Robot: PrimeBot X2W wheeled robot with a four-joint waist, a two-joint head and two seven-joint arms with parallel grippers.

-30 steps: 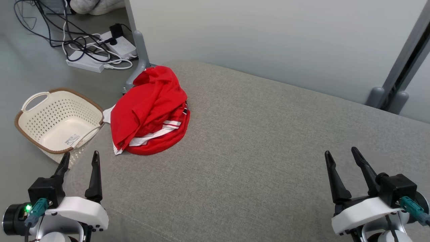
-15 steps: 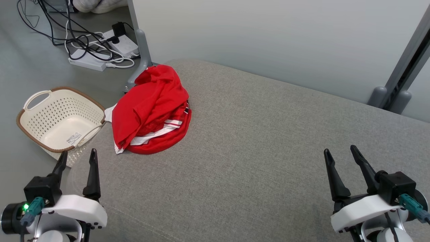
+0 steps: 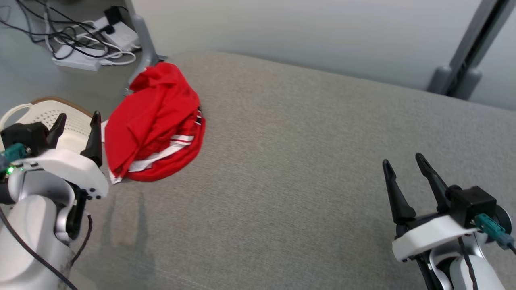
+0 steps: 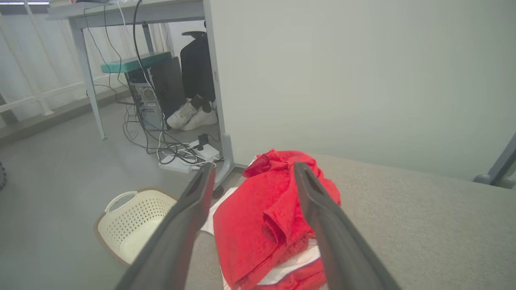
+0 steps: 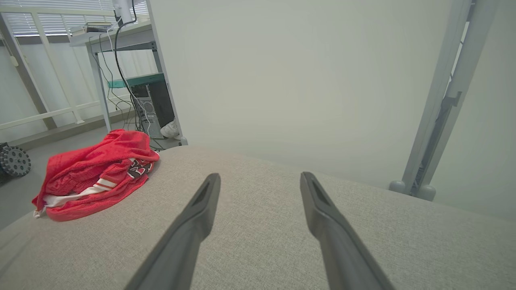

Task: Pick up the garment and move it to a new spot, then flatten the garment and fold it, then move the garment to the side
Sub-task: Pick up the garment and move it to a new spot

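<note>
A crumpled red garment (image 3: 155, 121) with white stripes lies bunched at the far left corner of the grey cushioned surface (image 3: 302, 161). My left gripper (image 3: 78, 117) hangs open just left of it, over the surface's left edge, with nothing between its fingers. In the left wrist view the garment (image 4: 266, 217) lies ahead and below, between the spread fingers (image 4: 189, 209) of the left gripper (image 4: 252, 171). My right gripper (image 3: 403, 159) stands open and empty at the lower right, far from the garment (image 5: 94, 175), which shows at the left in the right wrist view past the right gripper (image 5: 258, 177).
A cream perforated basket (image 3: 44, 117) sits on the floor left of the surface, partly behind my left arm; it also shows as the basket (image 4: 133, 221). Power strips and tangled cables (image 3: 80, 44) lie on the floor beyond. A pale wall panel (image 3: 302, 36) and grey posts (image 3: 463, 52) border the far edge.
The head camera has turned, shifting the whole scene. My left arm has risen and moved forward, its gripper now beside the garment. The right gripper has barely moved.
</note>
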